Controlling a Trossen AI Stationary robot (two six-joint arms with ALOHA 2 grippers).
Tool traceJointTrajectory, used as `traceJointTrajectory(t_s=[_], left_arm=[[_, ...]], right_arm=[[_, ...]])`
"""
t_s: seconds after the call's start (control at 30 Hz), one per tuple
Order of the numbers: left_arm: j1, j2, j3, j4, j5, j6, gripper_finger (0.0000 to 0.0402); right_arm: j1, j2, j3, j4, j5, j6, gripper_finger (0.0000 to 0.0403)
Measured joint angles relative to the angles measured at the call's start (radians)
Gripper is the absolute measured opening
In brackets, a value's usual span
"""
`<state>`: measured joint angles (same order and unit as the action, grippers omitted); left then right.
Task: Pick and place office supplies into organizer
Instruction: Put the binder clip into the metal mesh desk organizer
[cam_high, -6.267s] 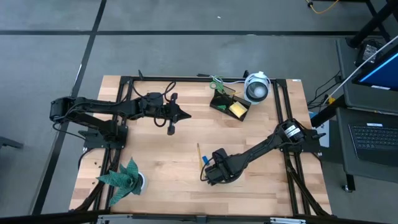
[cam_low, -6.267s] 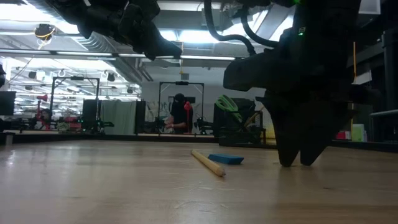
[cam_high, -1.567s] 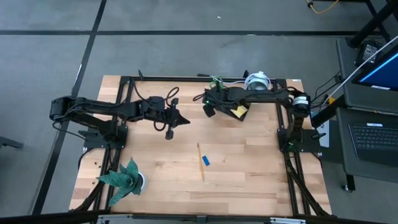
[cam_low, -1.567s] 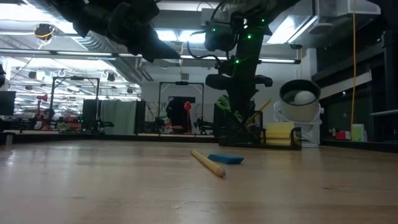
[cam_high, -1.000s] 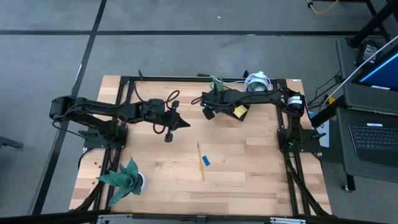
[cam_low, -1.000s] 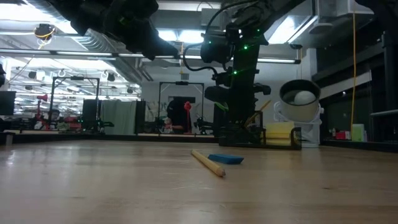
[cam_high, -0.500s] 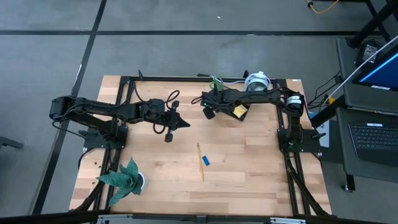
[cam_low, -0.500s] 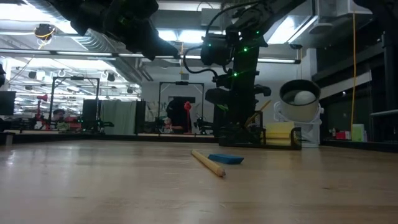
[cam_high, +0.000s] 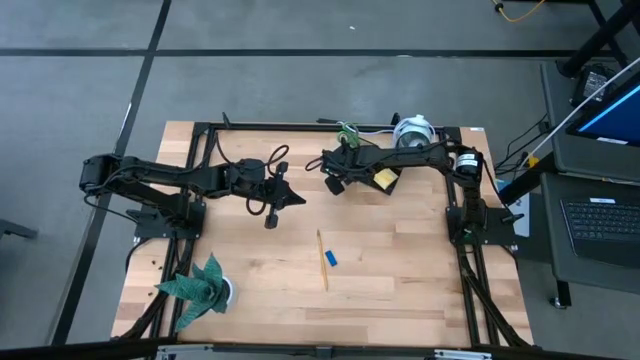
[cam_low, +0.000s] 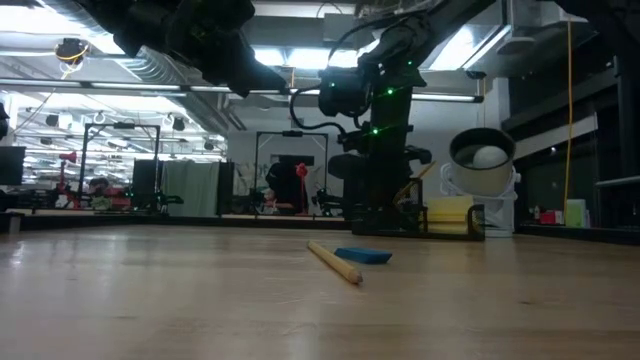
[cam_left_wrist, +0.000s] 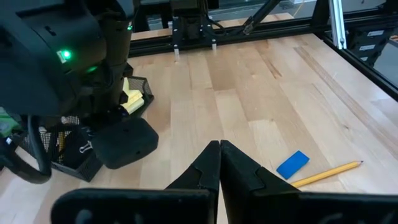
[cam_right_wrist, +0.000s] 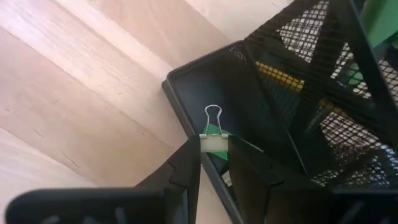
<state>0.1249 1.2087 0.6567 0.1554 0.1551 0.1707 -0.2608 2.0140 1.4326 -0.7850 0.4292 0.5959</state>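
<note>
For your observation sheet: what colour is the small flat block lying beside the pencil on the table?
Blue. The block shows best in the left wrist view, beside the yellow pencil.

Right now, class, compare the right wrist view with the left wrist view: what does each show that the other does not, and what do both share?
Only the right wrist view shows the right gripper reaching for a small binder clip in a front compartment of the organizer. Only the left wrist view shows the shut left gripper, the small blue block and a yellow pencil lying on the table, and the yellow sticky-note pad. Both show the black mesh organizer and the wooden table.
</note>
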Motion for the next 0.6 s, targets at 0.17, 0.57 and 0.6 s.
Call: traceJointTrajectory(t_s=[0.17,0.57,0.6], left_arm=[[0.000,0.000,0.000,-0.001,-0.001,0.000,0.0001],[0.000,0.000,0.000,-0.001,-0.005,0.000,0.0001],[0.000,0.000,0.000,-0.001,-0.005,0.000,0.0001]], right_arm=[[-0.004,0.000,0.000,0.010,-0.002,-0.017,0.0081],[-0.009,0.002,0.000,0.015,0.032,-0.054,0.0081],[-0.009,0.002,0.000,0.015,0.034,-0.058,0.0081]])
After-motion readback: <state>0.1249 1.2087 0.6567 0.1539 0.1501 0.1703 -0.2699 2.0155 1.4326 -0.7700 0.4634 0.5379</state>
